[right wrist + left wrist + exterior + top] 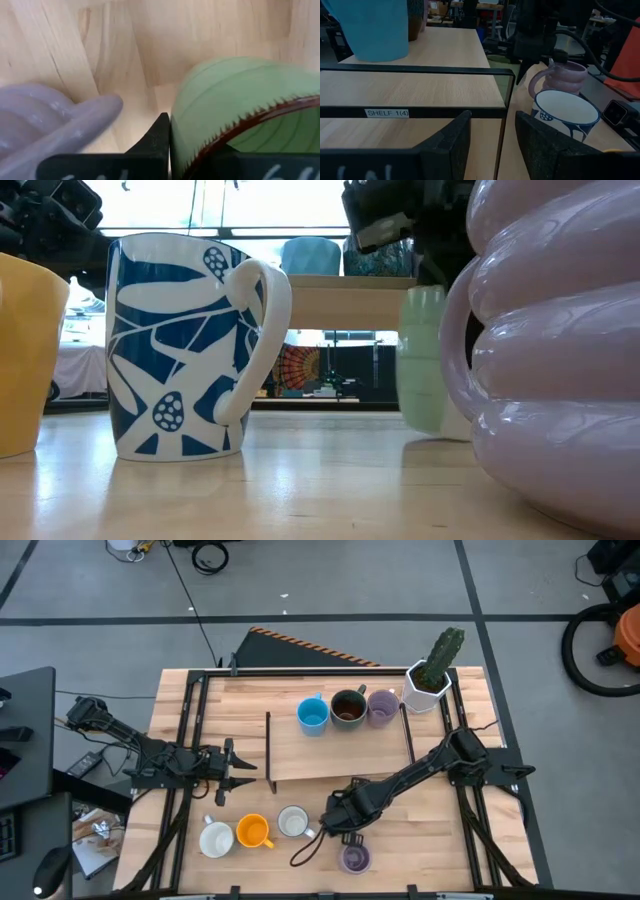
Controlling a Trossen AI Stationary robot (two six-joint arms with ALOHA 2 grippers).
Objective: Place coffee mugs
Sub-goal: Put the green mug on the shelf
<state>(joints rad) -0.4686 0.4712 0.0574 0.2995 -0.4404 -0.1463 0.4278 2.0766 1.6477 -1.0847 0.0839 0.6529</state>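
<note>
**Right pincer on green mug, shelf lying ahead of it**

I'm running the right pincer (345,823) at the bench's (420,840) front; it's clamped on the green mug (240,100), one finger outside the wall, rim w/ brown edge right at the pincer. The ribbed purple mug (355,858) is sitting just beside it, toward the front edge, so I'm judging the lift needs to go straight up first. Raised shelf (340,755) w/ blue mug (313,715), brown mug (348,707) and 2nd purple mug (381,706) is lying beyond the pincer, nearer this arm. Left pincer (232,768) is waiting at the shelf's left end, fingers apart, empty. Bench is bare pale wood; room behind is cluttered.
</note>
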